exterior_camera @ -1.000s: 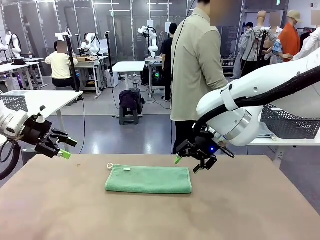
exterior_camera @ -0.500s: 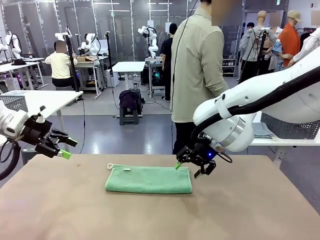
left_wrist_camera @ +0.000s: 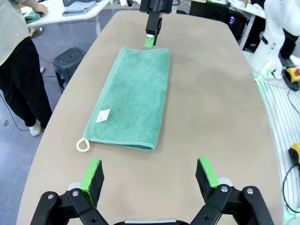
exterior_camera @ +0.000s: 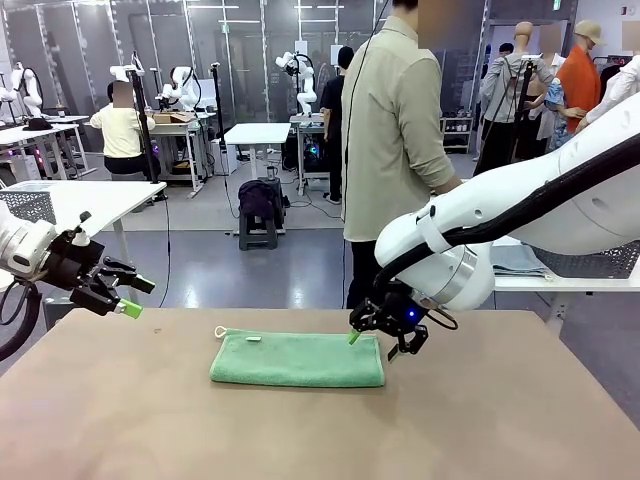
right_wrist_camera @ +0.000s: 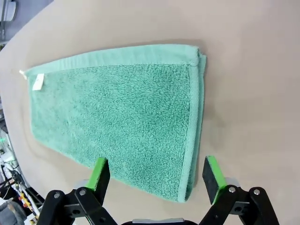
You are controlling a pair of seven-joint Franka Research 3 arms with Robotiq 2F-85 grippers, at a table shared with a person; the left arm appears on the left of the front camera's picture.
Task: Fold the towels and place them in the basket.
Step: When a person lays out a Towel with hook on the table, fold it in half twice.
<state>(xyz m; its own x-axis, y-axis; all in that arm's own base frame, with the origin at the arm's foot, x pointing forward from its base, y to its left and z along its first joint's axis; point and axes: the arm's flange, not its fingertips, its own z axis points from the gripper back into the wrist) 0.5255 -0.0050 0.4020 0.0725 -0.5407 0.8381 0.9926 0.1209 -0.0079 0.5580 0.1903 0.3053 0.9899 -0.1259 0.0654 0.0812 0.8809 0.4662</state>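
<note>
Green towel (exterior_camera: 297, 360), one, folded flat on our desk (exterior_camera: 500, 420). We log its end just beneath our right gripper (exterior_camera: 372, 345), fingers spread. Left gripper (exterior_camera: 135, 298) is also spread, well apart from the towel.

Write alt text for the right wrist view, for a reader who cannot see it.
A folded mint green towel lies flat on the brown table, a small white label near one corner. The right hand hangs open over one end of the towel, not gripping it.
</note>
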